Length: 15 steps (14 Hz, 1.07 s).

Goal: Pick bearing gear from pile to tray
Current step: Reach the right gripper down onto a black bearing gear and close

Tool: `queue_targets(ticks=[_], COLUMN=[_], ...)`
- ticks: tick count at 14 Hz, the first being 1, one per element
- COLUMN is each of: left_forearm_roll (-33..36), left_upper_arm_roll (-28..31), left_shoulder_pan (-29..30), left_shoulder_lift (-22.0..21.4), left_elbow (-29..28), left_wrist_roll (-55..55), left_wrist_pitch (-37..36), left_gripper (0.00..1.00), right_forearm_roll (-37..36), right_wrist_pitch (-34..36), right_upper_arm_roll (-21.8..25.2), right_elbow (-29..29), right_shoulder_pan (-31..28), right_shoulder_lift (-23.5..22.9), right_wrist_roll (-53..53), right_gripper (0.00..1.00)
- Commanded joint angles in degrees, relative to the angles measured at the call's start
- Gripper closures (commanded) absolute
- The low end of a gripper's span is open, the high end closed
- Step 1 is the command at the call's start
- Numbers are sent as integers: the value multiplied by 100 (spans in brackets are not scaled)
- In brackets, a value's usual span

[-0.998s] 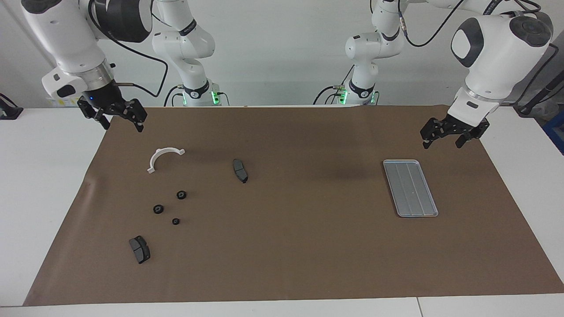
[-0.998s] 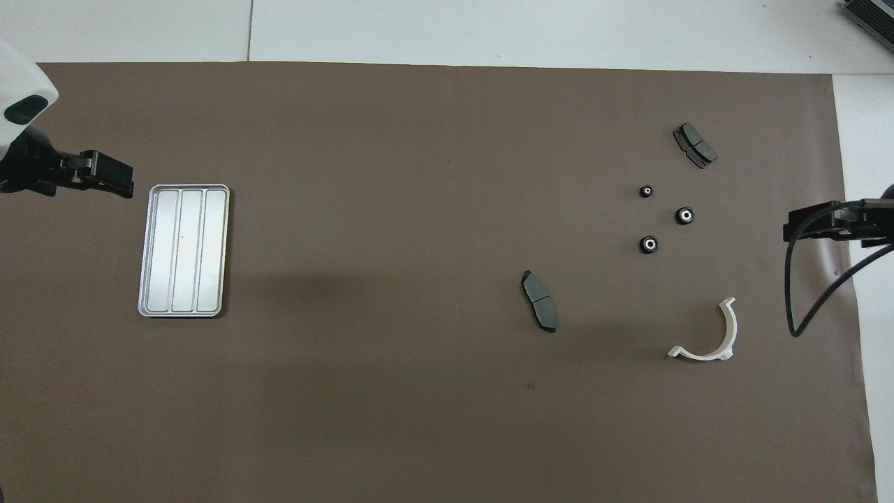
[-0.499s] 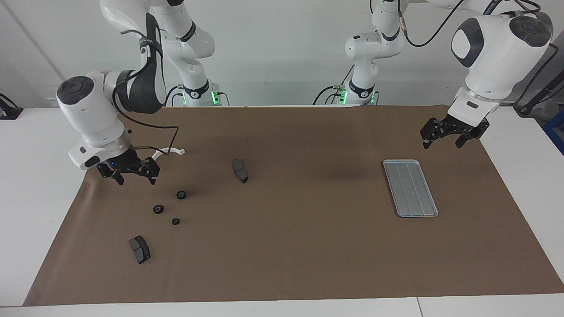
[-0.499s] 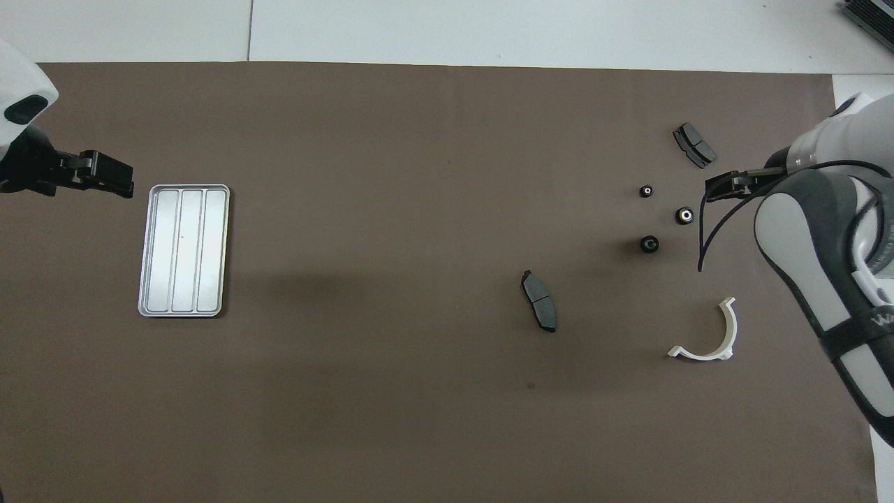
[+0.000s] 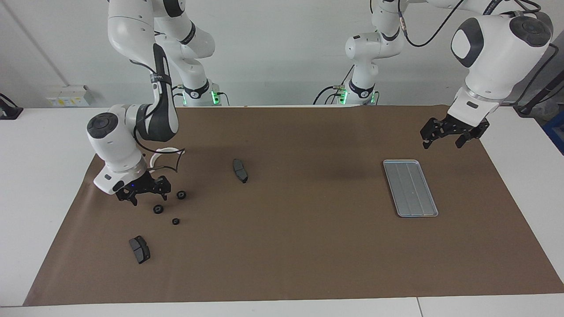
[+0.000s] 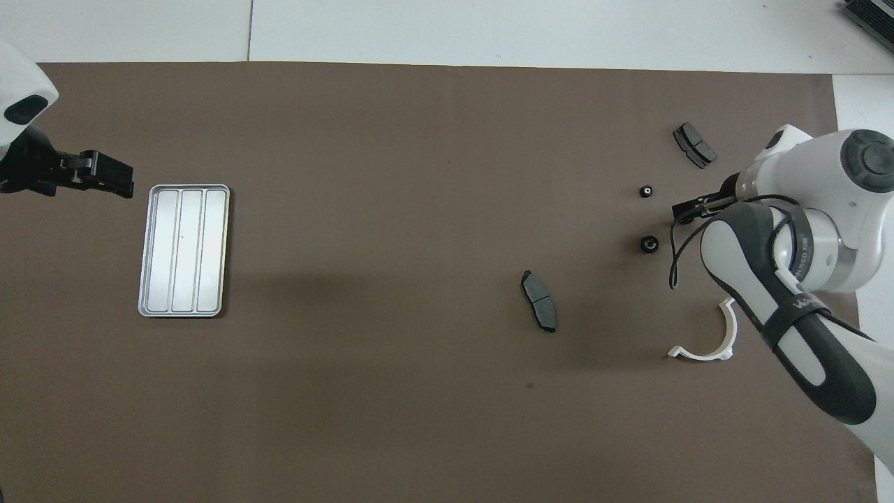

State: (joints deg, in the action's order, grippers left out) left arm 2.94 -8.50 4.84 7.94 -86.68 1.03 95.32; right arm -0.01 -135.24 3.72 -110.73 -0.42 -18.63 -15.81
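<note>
Tray (image 5: 410, 188) flat on brown mat (image 5: 299, 246), wide bare mat between tray and gears (image 5: 158, 209) at the right arm's end, right end effector (image 5: 144, 192) open, low over gears, left end effector (image 5: 451, 134) open, waiting above mat edge near tray

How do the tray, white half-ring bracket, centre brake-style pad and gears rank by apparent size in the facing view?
1. tray
2. white half-ring bracket, though the right arm covers part of it
3. centre pad
4. gears: smallest; too alike to rank among themselves
</note>
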Motion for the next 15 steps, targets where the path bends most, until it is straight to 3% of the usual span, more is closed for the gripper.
queue_targets(ticks=[1,7,10,12,15], left_forearm_roll=[-83,-83,-83,-83,-83], left_upper_arm_roll=[33,33,33,33,33], left_shoulder_pan=[8,-1,8,8,0], left_shoulder_lift=[-205,-205,-205,-205,-205], left_elbow=[-244,-244,-244,-244,-244], left_wrist_roll=[-50,-50,-50,-50,-50], left_wrist_pitch=[57,57,57,57,57], left_gripper=[0,0,0,0,0], right_forearm_roll=[132,150,764,774,774], right_wrist_pitch=[-379,-502,-661,-670,-688], right_upper_arm_roll=[-38,-47,-56,-56,-47], right_elbow=[-133,-195,-186,-186,-168], right_shoulder_pan=[-72,-160,-143,-151,-151], right_shoulder_lift=[-167,-351,-466,-475,-501], right_wrist_roll=[-361,-520,-563,-765,-845], right_gripper=[0,0,0,0,5])
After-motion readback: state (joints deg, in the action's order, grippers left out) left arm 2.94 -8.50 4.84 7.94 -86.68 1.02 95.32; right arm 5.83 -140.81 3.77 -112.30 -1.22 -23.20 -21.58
